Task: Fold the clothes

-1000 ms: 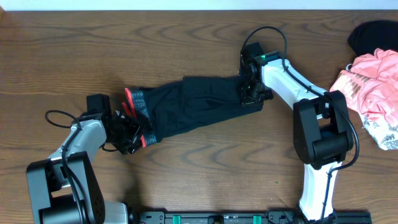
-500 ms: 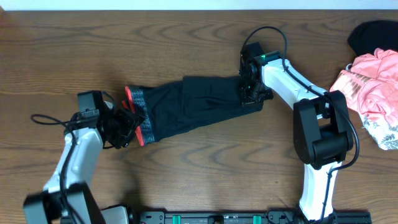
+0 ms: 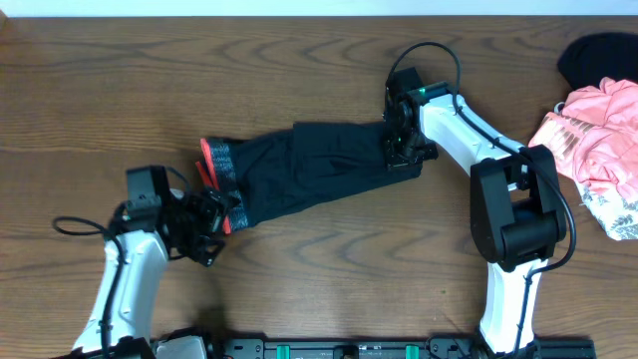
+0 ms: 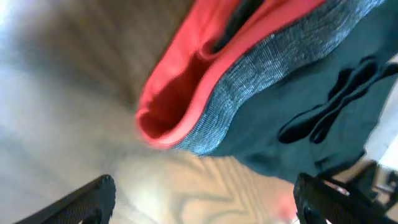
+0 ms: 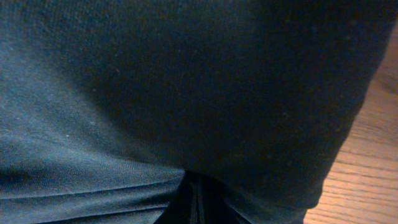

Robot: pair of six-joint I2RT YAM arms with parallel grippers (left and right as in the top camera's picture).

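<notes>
A black garment (image 3: pixel 319 165) with a grey waistband and red lining (image 3: pixel 214 160) lies stretched across the middle of the table. My left gripper (image 3: pixel 217 223) is open and empty, low over the wood next to the waistband's near corner. In the left wrist view the red and grey waistband (image 4: pixel 186 106) lies just ahead of the spread fingers (image 4: pixel 208 196), with bare wood between them. My right gripper (image 3: pixel 403 152) is shut on the garment's right end. In the right wrist view dark cloth (image 5: pixel 186 93) fills the frame and is pinched at the jaws (image 5: pixel 194 202).
A pile of clothes lies at the far right edge: a pink garment (image 3: pixel 598 140), a black item (image 3: pixel 598 55) and a white patterned piece (image 3: pixel 620 214). Wooden table (image 3: pixel 329 269) all round.
My left arm has shifted, and its gripper went up-left and then came back down beside the waistband's near corner. The garment and the right arm have not moved.
</notes>
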